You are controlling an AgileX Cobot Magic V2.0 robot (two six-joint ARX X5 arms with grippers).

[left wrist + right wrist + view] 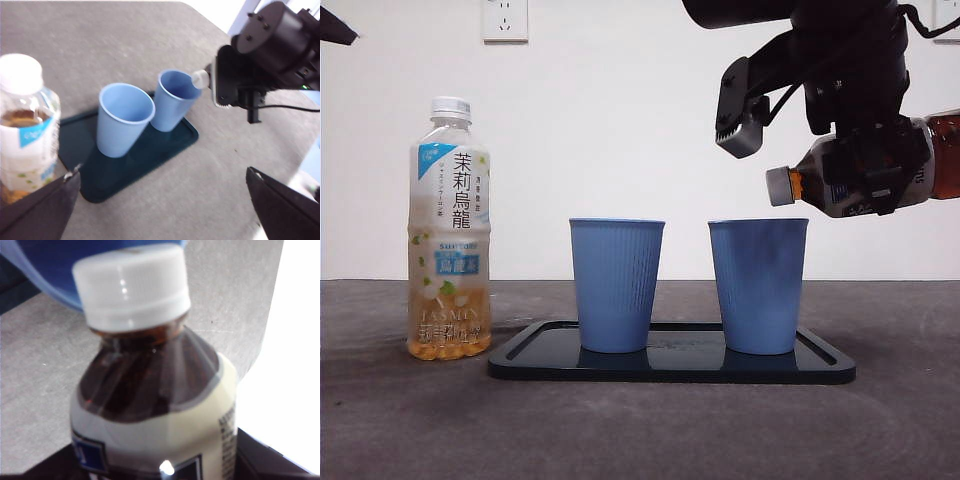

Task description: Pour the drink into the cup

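Front view: right gripper (865,165) clamps the dark drink bottle (880,170) tipped sideways, its capped mouth over the right cup (758,285); with the cap (778,186) on, nothing would pour; left gripper (160,200) wide, idle.

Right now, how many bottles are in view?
2. The jasmine tea bottle stands on the table, beside the tray. The dark drink bottle is tilted in the right gripper above one blue cup.
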